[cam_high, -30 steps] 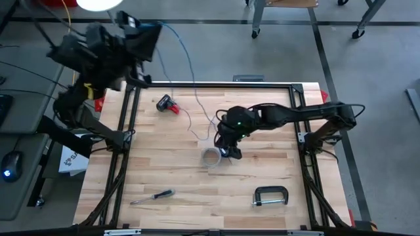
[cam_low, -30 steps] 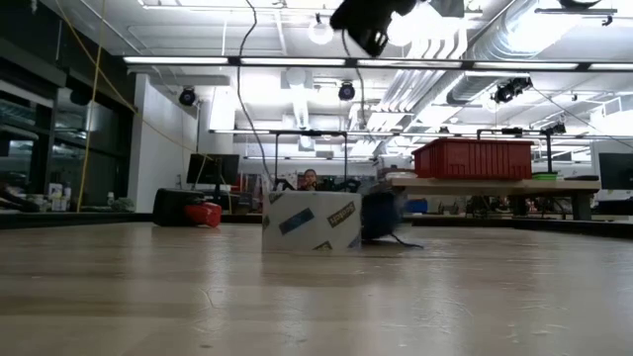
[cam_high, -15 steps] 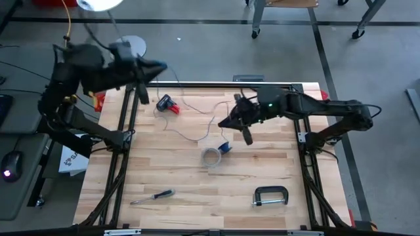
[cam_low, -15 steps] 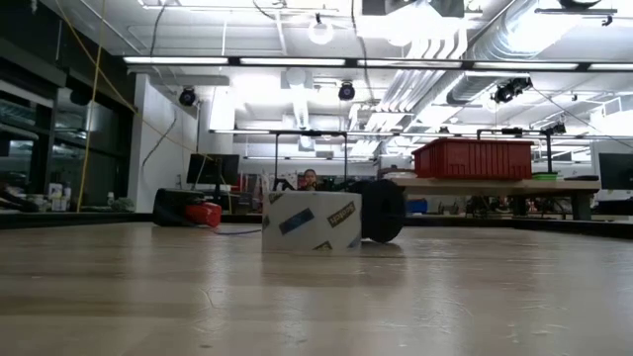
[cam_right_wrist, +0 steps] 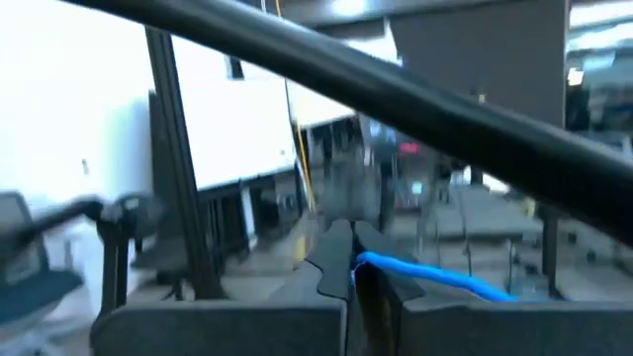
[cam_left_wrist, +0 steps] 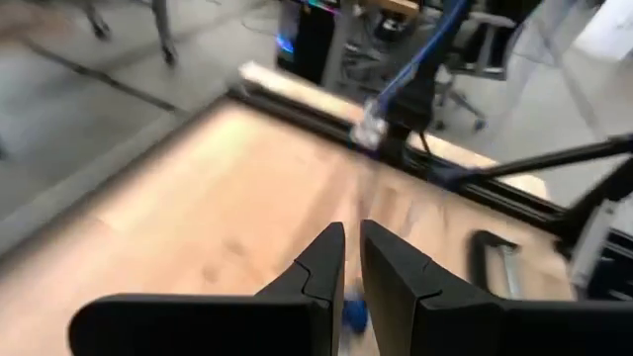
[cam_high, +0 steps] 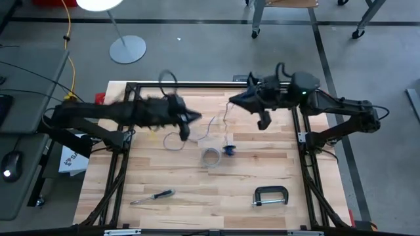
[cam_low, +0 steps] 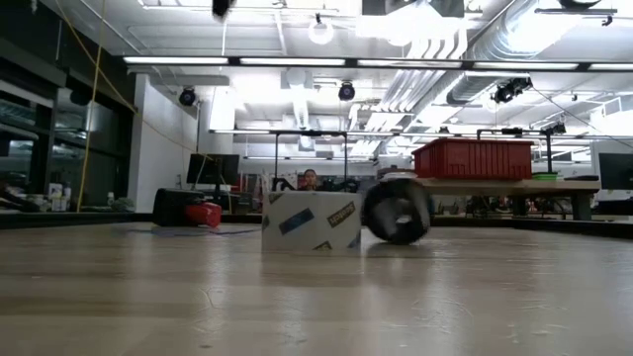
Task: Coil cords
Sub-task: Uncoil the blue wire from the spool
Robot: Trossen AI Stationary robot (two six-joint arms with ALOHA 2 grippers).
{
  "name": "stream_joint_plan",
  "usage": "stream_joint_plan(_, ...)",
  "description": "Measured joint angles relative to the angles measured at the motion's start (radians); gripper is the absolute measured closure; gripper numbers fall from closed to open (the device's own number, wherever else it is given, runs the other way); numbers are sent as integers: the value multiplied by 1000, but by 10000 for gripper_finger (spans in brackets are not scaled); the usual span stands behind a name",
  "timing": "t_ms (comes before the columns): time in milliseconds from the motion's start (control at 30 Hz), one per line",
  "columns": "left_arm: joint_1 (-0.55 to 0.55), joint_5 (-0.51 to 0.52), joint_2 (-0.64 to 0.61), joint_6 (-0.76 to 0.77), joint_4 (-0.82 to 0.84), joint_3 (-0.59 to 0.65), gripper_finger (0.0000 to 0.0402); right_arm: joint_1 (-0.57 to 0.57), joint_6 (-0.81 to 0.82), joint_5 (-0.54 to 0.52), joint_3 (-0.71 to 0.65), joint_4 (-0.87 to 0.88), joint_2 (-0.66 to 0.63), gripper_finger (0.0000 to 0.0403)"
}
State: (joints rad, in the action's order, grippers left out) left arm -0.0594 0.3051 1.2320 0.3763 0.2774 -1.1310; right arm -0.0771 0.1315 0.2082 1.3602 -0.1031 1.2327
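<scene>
The blue cord point(cam_right_wrist: 435, 275) is clamped in the closed right pincer point(cam_high: 231, 103) above the desk's point(cam_high: 262, 167) far edge. The left pincer point(cam_left_wrist: 352, 259), jaws narrow and empty, is positioned near the pale cord point(cam_high: 172, 141) mid-desk. If the blue cord is pulled hard, its spool point(cam_high: 228, 149) could be dragged.

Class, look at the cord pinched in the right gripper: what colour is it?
Blue. The cord shows best in the right wrist view, pinched in the right gripper.
</scene>
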Motion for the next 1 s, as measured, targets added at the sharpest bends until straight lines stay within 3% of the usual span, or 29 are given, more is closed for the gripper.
stream_joint_plan(167, -33, -40, 1, 240, -124, 271, 371, -15, 3, -2, 0, -90, -30, 403)
stream_joint_plan(267, -59, -80, 1, 384, -138, 376, 371, -24, 7, -5, 0, -142, -38, 403)
stream_joint_plan(367, -77, -149, 3, 486, -275, 436, 371, -36, 30, -11, 0, -213, -38, 403)
stream_joint_plan(467, -80, -161, 2, 483, -515, 444, 371, -47, 50, -14, 0, -293, -38, 403)
stream_joint_plan(600, -44, -90, 1, 335, -906, 439, 371, -54, 55, -17, 0, -411, -36, 403)
stream_joint_plan(667, -15, -66, 0, 274, -1026, 411, 370, -54, 55, -40, 0, -472, -36, 403)
stream_joint_plan(800, 42, -121, 6, 136, -964, 285, 351, -54, 53, -76, 1, -522, -37, 403)
stream_joint_plan(1000, 70, -275, 84, -94, -580, 31, 274, -54, 72, -110, 1, -529, -19, 403)
